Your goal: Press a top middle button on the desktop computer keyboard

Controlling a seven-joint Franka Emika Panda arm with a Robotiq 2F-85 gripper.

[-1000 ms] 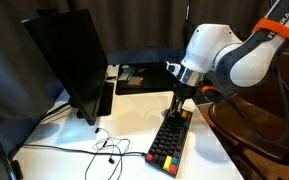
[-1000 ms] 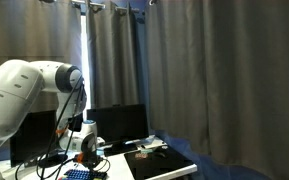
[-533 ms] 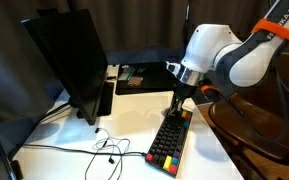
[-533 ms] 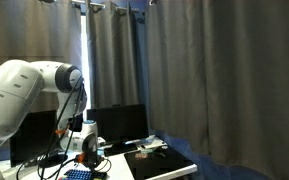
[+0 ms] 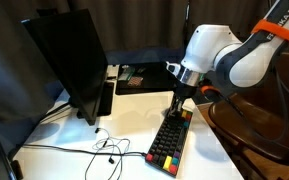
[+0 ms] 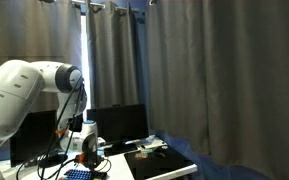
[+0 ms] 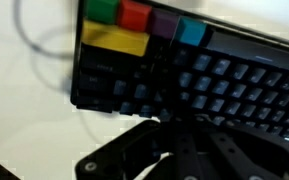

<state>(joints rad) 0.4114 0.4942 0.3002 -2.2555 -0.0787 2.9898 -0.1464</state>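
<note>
In an exterior view, the keyboard lies lengthwise on the white desk, its coloured keycaps along the near end. My end effector stands over the keyboard's far end, fingers drawn together into a narrow tip at or just above the keys; I cannot tell whether it touches. The monitor stands well off to one side of the keyboard, a thin cable lies loose between them, and a black pad lies beyond the keyboard's far end. In the exterior view from the opposite side, only a bluish corner of the keyboard shows below the arm, with curtains behind. The wrist view is blurred: green, red, blue and yellow keycaps line the keyboard's edge, and the end effector hangs dark and closed just over the dark keys.
</note>
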